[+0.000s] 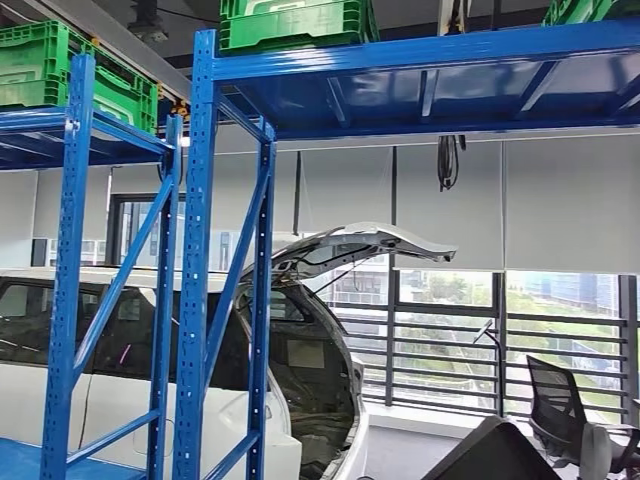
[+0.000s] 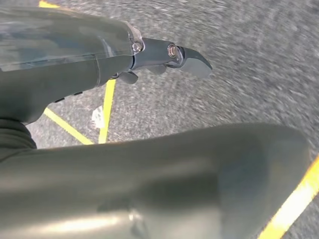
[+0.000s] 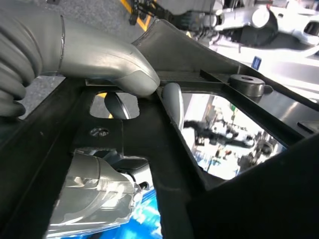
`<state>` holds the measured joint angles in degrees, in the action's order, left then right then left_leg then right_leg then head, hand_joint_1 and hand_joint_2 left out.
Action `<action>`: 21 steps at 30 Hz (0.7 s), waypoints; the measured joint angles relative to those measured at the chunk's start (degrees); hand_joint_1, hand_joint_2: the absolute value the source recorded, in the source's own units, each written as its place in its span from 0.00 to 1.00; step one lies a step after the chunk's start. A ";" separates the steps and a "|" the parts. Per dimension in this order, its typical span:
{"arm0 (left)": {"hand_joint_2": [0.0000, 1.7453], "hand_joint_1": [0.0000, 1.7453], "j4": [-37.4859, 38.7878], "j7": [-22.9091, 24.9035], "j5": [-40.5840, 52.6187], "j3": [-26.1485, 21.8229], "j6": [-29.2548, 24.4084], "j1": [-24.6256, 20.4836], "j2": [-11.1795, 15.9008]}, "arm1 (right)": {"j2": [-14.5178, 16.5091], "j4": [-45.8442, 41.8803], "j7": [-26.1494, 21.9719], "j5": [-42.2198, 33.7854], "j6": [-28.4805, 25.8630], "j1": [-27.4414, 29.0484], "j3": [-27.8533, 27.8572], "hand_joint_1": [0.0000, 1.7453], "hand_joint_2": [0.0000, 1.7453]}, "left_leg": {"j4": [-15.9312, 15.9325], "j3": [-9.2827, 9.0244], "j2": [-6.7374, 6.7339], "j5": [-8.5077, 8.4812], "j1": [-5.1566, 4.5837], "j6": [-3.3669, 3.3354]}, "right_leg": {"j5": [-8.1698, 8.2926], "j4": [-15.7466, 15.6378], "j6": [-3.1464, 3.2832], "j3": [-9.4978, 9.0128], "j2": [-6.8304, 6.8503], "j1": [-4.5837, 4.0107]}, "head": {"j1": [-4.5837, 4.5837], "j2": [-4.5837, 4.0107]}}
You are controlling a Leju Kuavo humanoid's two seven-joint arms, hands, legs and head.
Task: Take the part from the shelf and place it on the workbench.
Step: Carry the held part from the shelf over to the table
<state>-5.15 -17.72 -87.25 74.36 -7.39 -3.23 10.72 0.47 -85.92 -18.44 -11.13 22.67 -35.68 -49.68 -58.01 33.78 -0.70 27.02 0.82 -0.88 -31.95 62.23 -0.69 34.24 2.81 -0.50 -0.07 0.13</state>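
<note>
- The right hand (image 3: 112, 74) grips the part (image 3: 169, 134), a black frame-like panel with openings; the thumb lies across one of its bars and the darker fingers (image 3: 114, 104) show through a cutout.
- In the head view a dark corner of the part (image 1: 490, 450) pokes up at the lower right of the frame.
- The left hand (image 2: 124, 55) hangs over a grey floor (image 2: 244, 64) marked with yellow lines (image 2: 107, 109); one dark finger sticks out straight, and I cannot tell how the others lie or whether anything is held.
- The blue shelf (image 1: 200, 250) takes up the left and top of the head view, its uprights and braces close ahead.
- Green crates (image 1: 294, 22) sit on its top level.
- Behind the uprights stands a white car (image 1: 302, 400) with its rear hatch raised.
- A black office chair (image 1: 558, 410) is at the lower right, before windows with grey blinds (image 1: 573, 200).
</note>
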 joint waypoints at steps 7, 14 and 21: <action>1.00 0.00 0.32 1.03 0.00 -0.98 -0.77 -0.30 0.61 | -0.14 -0.24 -0.38 1.08 -0.28 0.46 -0.17 1.00 1.00 | -0.02 0.46 4.74 -0.66 -0.32 -0.47 | 0.63 3.31 0.88 0.70 -4.48 0.10 | 0.00 0.00; 1.00 0.00 0.59 0.77 -0.02 -1.07 -2.02 -0.27 0.95 | 0.28 -1.16 -0.75 2.44 -0.66 -0.19 -0.10 1.00 1.00 | -1.09 2.36 5.92 -0.38 0.17 1.24 | 3.91 -5.98 2.34 -3.18 -5.19 0.13 | 0.08 0.00; 1.00 0.00 0.73 0.39 -0.02 -1.72 -2.30 -0.41 1.48 | 0.35 -1.30 -0.82 3.18 -0.99 0.34 -0.10 1.00 1.00 | -11.56 6.32 0.64 3.51 1.10 3.17 | 3.83 -6.10 2.14 -2.97 0.45 0.41 | 0.16 0.00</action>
<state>-4.42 -17.32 -87.27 72.64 -9.69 -3.63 12.20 0.82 -87.21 -19.26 -7.95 21.67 -35.34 -49.78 -69.57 40.10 -0.06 30.53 1.91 2.29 -28.12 56.13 1.45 31.27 3.26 -0.08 0.09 0.13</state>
